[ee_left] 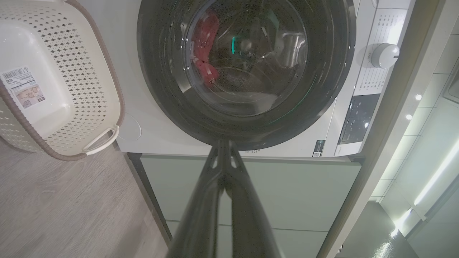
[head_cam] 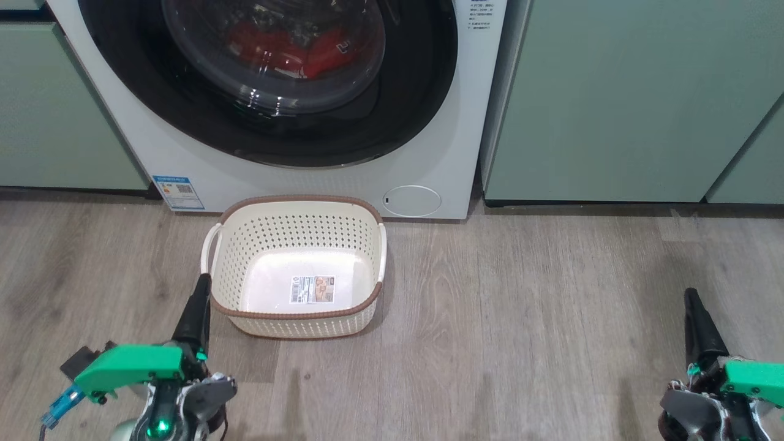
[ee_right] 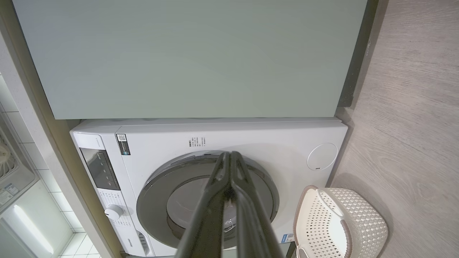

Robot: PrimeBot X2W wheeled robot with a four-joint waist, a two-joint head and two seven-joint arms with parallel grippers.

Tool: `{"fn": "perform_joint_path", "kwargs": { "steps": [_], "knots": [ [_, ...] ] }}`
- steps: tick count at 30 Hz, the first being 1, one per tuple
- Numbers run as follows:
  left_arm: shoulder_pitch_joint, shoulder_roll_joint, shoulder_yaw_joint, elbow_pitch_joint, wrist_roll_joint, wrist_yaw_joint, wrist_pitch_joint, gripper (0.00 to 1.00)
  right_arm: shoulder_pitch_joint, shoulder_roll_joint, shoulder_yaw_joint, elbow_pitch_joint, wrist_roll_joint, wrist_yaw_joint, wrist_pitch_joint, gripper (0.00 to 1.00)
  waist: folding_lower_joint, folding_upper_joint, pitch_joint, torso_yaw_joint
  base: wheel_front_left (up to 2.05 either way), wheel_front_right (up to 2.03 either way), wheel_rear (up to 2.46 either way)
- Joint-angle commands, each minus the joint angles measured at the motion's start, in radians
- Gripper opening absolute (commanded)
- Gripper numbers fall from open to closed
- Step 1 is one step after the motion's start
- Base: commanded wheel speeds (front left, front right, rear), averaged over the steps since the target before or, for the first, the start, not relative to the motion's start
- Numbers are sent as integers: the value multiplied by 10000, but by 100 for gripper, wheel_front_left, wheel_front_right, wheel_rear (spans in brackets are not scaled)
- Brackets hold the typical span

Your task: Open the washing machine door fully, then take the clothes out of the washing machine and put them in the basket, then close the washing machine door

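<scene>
Nearest the robot, the left gripper [head_cam: 201,291] is hovering at 7 o'clock in the head view and the right gripper [head_cam: 693,300] at 5 o'clock. Each is pressing its two dark fingers together and carrying nothing; both are hanging over the wooden floor [head_cam: 520,306]. Just past the left gripper's tip, the basket [head_cam: 294,229] is sitting empty near the centre, its far rim close to the washing machine [head_cam: 429,165]. Beyond it, at 12 o'clock, the washing machine door [head_cam: 422,92] is hanging slightly ajar at the white front, and the clothes [head_cam: 288,46] are showing red through the glass bowl, inside the drum. Pale green cabinets [head_cam: 612,92] are flanking the washer at 9 and 3 o'clock. The door is looking rigid and glossy, so fingers are likely to slip on the rim's face; hooking its edge seems wiser, though no handle is showing clearly. The jersey is probably going to handle soft and limp, so pinching a bunched fold should serve best.
</scene>
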Motion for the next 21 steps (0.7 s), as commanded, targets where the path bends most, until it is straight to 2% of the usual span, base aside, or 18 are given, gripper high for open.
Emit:
{"fn": "perform_joint_path", "kwargs": {
  "steps": [1, 21],
  "knots": [
    [-328, 66, 310, -358, -55, -67, 60, 0, -449, -175, 240, -384, 65, -6, 56, 0, 0, 0, 0, 0, 0, 0, 0],
    [-328, 66, 310, -358, -55, -67, 60, 0, -449, -175, 240, -384, 65, -6, 56, 0, 0, 0, 0, 0, 0, 0, 0]
  ]
}}
